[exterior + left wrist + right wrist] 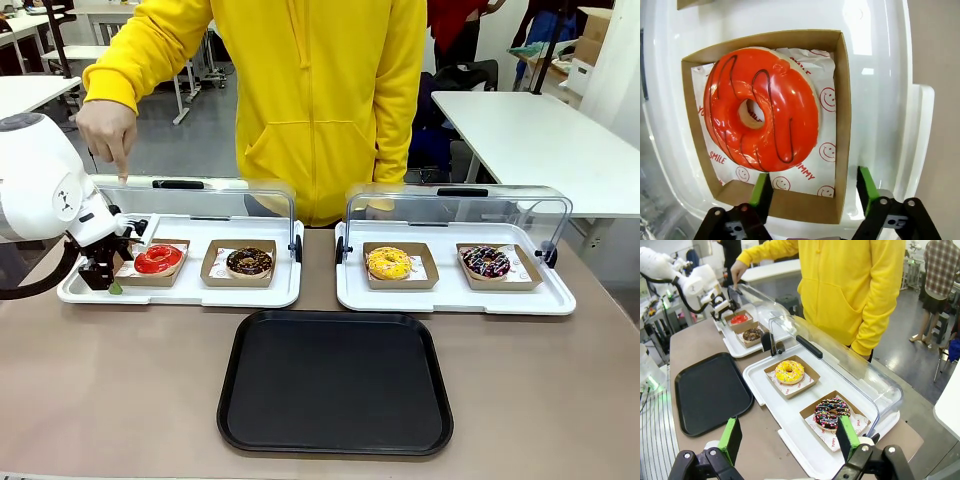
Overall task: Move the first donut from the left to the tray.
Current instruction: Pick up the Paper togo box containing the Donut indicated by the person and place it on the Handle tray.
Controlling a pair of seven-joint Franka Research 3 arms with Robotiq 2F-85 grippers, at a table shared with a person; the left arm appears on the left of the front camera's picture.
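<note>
Left gripper (812, 176): jaws wide apart, gripping nothing; one green pad (761, 189) is over the brown cardboard holder (842, 100), the other is outside its wall.
Red donut (765, 115): glossy glazed ring with thin dark drizzle, in the holder on printed paper.
Black tray (335, 385): flat, matte, rounded corners, apart from the donut.
Right gripper (790, 432): wide open, empty.

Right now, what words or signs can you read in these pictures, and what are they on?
"SMILE": red print on the white paper under the red-glazed donut, in its cardboard holder.
"MMY": end of a word the donut partly hides, same paper.
Smiley faces: red signs on that paper.
Print on the paper under the sprinkled donut: too small to read.
</note>
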